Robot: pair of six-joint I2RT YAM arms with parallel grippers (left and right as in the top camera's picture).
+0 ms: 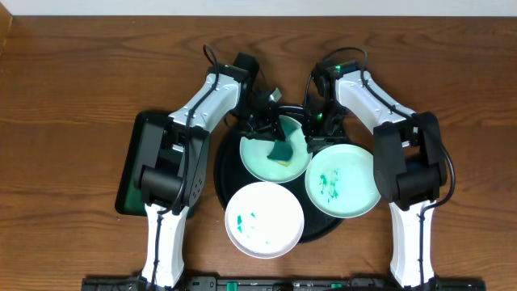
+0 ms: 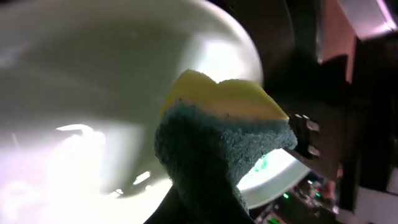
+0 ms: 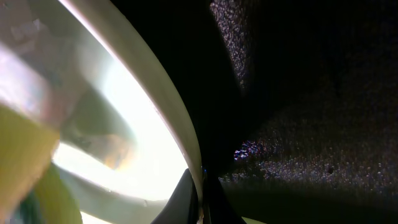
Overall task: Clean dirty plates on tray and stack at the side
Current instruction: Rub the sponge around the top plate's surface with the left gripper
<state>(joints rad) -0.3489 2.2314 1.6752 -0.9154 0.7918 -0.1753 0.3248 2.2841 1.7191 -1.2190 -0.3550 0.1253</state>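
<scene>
Three white plates lie on the black round tray (image 1: 229, 184). The back plate (image 1: 260, 160) is tinted green. My left gripper (image 1: 271, 133) is shut on a sponge (image 1: 283, 150), blue scrub side with a yellow back, pressed on that plate; it fills the left wrist view (image 2: 217, 143) over the plate (image 2: 74, 93). My right gripper (image 1: 311, 129) is shut on the back plate's rim (image 3: 158, 93) at its right edge, one finger each side. The right plate (image 1: 355, 182) has teal smears. The front plate (image 1: 275, 230) has a few teal specks.
A dark-green rectangular tray (image 1: 133, 166) lies left of the black tray, under my left arm. Brown wooden table (image 1: 73, 89) surrounds everything. Both arm bases stand at the front edge.
</scene>
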